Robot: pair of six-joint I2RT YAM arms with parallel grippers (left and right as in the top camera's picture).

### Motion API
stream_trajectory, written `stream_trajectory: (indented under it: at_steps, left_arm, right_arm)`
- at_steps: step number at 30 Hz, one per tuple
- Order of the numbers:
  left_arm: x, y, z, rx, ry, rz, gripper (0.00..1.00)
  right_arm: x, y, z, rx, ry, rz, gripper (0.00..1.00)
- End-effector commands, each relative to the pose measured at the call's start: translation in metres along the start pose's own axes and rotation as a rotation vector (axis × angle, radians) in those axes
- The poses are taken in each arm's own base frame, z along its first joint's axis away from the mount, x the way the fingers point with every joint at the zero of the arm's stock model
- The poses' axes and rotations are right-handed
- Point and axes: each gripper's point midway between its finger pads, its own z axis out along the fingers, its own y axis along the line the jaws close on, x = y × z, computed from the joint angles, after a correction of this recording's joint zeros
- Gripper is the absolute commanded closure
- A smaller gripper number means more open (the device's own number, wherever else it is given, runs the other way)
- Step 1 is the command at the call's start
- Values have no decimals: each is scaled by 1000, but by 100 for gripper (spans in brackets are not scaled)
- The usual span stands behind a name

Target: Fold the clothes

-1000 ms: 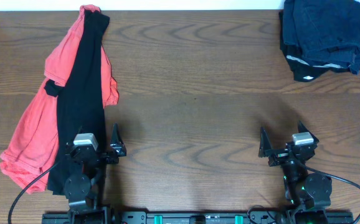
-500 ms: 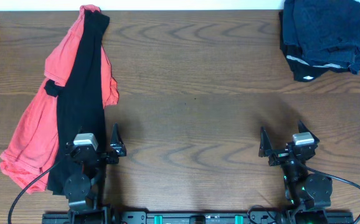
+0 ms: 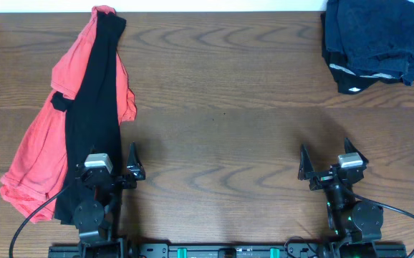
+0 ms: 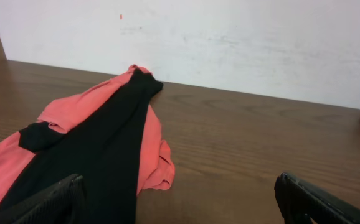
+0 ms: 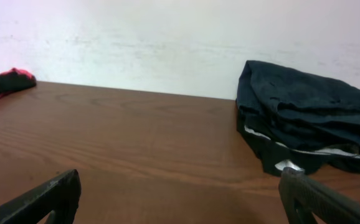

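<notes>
Here, a coral-red T-shirt [image 3: 39, 154] lies crumpled in a long, soft heap on the left of the wood-grain table [image 3: 221, 136], with a limp black garment [image 3: 92, 107] draped lengthwise over it. A dark folded pile [image 3: 372, 43] with white flecks sits at the far right corner. The left gripper [image 4: 180, 205] and right gripper [image 5: 180, 199] gape wide, holding nothing.

The counter [image 3: 221, 86] was dark brown wood with bold grain, smooth, with a faint satin sheen. The coral-red T-shirt [image 3: 35, 150] looked like soft, matt knit cloth, rumpled along its edges. The black garment [image 3: 92, 107] on it was thin, limp cloth, also matt. The dark pile [image 3: 372, 32] was thicker-looking matt fabric. The wall [image 4: 242, 37] was white, matt and scuffed. The left gripper [image 4: 177, 186] and right gripper [image 5: 180, 183] had fingers [image 4: 311, 202] of what looked like black, matt plastic.
</notes>
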Motion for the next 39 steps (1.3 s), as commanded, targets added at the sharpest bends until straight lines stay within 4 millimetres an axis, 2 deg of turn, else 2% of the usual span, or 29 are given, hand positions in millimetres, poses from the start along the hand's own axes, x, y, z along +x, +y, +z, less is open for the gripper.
stream_trajectory:
  at_steps: [1,5,9,14,20,25,29,39]
  left_arm:
    - [12,-1,0,7,41,-15,2]
    - [6,-2,-1,6,36,-59,2]
    - [-9,-3,-2,4,28,-58,2]
    - [-34,-7,0,1,47,-60,2]
    - [-52,-7,17,-13,132,-71,2]
    - [-60,-6,37,-30,236,-83,2]
    - [-66,-5,55,-48,338,-92,2]
    - [-66,0,95,-84,664,-78,2]
  right_arm:
    - [-5,-1,0,3,-23,9,1]
    - [-24,-3,-2,15,-100,4,1]
    - [-39,-4,-1,17,-155,1,1]
    - [-41,-4,7,15,-111,3,1]
    - [-58,-4,26,9,-49,-20,1]
    - [-77,1,56,-36,27,-14,1]
    - [-90,11,93,-114,116,-1,1]
    - [-92,33,181,-285,387,67,1]
